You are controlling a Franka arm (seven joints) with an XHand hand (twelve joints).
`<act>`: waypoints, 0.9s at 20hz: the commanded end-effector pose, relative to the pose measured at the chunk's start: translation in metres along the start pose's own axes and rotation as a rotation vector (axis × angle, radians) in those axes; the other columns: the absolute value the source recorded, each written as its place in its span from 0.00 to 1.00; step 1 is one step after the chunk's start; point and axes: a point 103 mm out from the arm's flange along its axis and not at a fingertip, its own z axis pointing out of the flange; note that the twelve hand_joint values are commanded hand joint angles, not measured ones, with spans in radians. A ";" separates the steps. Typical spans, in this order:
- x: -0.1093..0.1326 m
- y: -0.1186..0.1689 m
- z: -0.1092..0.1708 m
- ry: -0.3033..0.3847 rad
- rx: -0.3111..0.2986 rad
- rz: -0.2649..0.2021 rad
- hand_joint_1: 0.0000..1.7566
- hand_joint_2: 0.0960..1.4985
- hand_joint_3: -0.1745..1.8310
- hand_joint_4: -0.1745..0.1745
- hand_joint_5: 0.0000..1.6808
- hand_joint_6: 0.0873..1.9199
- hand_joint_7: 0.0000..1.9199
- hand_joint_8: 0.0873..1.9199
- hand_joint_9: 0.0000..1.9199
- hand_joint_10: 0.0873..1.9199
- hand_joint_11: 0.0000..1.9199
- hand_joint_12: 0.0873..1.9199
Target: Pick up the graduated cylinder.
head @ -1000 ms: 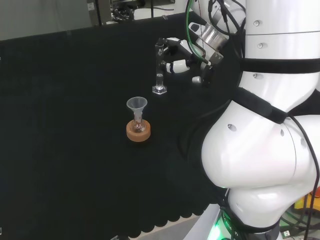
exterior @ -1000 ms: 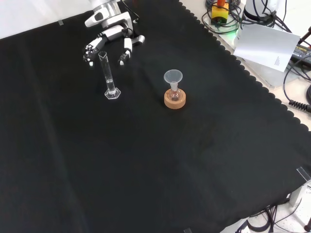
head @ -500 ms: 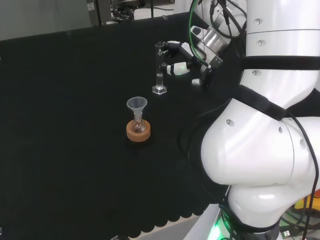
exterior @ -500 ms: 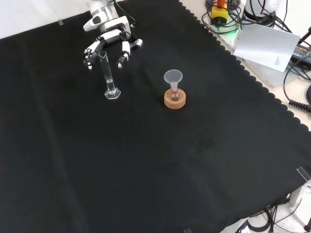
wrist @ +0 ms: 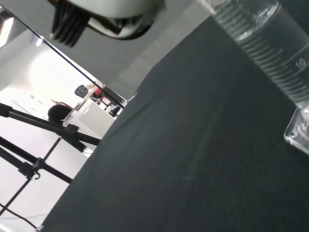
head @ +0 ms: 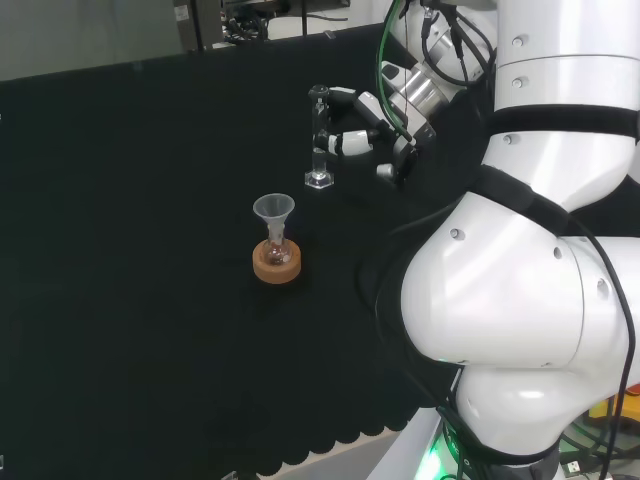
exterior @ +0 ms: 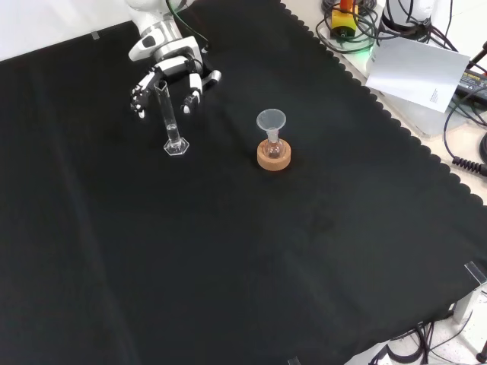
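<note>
The clear graduated cylinder (head: 318, 150) stands upright on its hexagonal foot on the black cloth; its marked tube (wrist: 268, 42) looms close in the wrist view. In the front view the cylinder (exterior: 170, 120) rises between the spread fingers (exterior: 140, 86) and the thumb of my hand (exterior: 169, 67). The hand (head: 372, 118) is open and reaches in from the right in the head view. Its fingertips flank the tube's upper part without closing on it.
A small flask with a clear funnel sits on a cork ring (head: 277, 262) nearer the bench's front, also seen as the cork ring (exterior: 273, 157) to the cylinder's right in the front view. A white sheet (exterior: 418, 72) and cables lie past the cloth's scalloped edge.
The hand has moved toward the cylinder, leftward in the head view and downward in the front view, so its fingers now sit on both sides of the tube. The cylinder has not moved.
</note>
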 end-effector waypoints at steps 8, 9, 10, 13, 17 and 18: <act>-0.003 0.004 0.011 0.090 -0.017 -0.028 0.58 0.36 0.43 0.43 0.35 0.00 0.26 0.27 0.36 0.24 0.24 0.65; -0.002 0.004 0.013 0.093 -0.018 -0.029 0.58 0.36 0.43 0.43 0.35 0.00 0.26 0.27 0.37 0.24 0.24 0.65; -0.004 0.003 0.010 0.102 -0.021 -0.033 0.58 0.36 0.43 0.44 0.35 0.00 0.26 0.27 0.37 0.24 0.24 0.65; -0.005 0.002 0.009 0.107 -0.015 -0.037 0.58 0.36 0.43 0.44 0.36 0.00 0.27 0.27 0.38 0.23 0.26 0.64; -0.005 0.002 0.010 0.118 -0.019 -0.032 0.58 0.37 0.42 0.44 0.37 0.00 0.29 0.27 0.39 0.22 0.27 0.63; -0.005 0.002 0.010 0.119 -0.018 -0.031 0.58 0.37 0.42 0.44 0.37 0.01 0.29 0.27 0.40 0.22 0.28 0.63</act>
